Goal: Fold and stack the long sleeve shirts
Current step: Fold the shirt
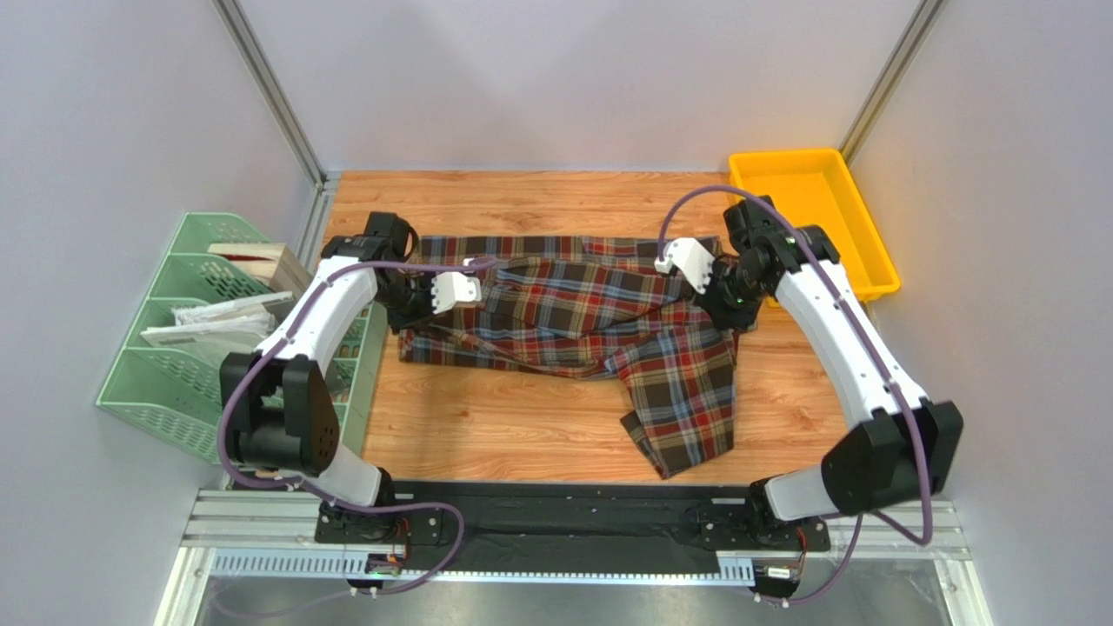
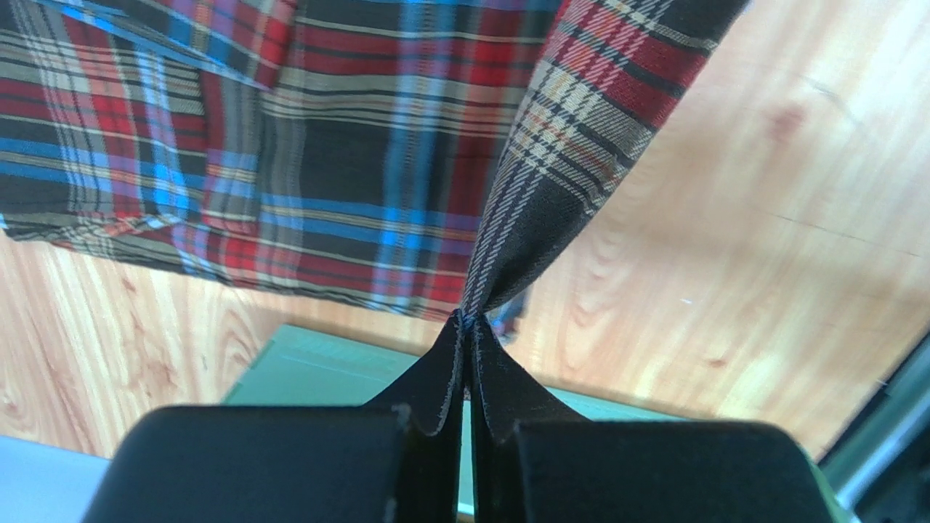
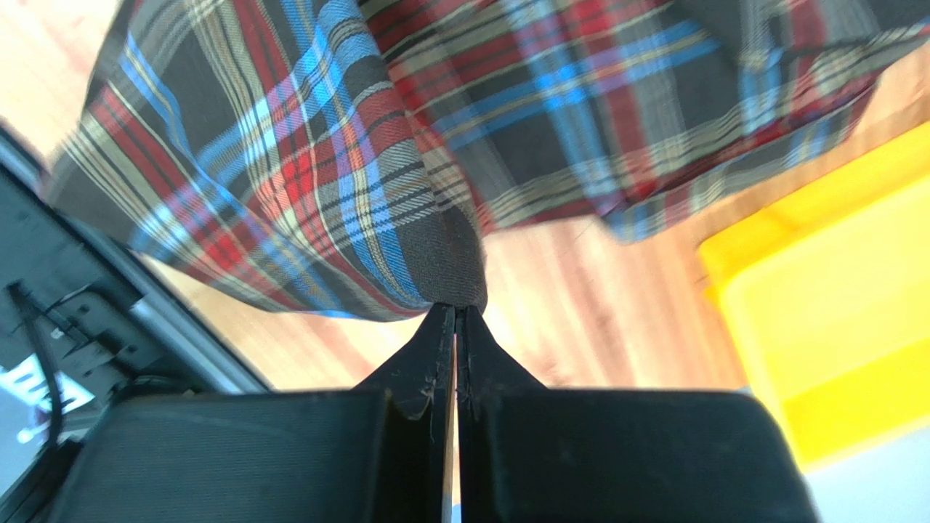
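We see the flannel shirt (image 1: 575,313) as soft, matt woven cloth, its plaid threads distinct at close range. The worktop (image 1: 523,431) is pale wood with clear grain and a faint sheen. The tray (image 1: 817,196) is smooth yellow plastic. The rack (image 1: 163,391) is pale green perforated plastic and holds paper sheets (image 1: 216,320). We note matt black jaws on the left gripper (image 2: 467,327) and right gripper (image 3: 456,316), and a base rail (image 1: 261,526) of ribbed grey metal.

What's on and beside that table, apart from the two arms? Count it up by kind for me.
Plaid shirt: 1
Yellow tray: 1
Green file rack: 1, with papers inside, uncounted
Total: 3
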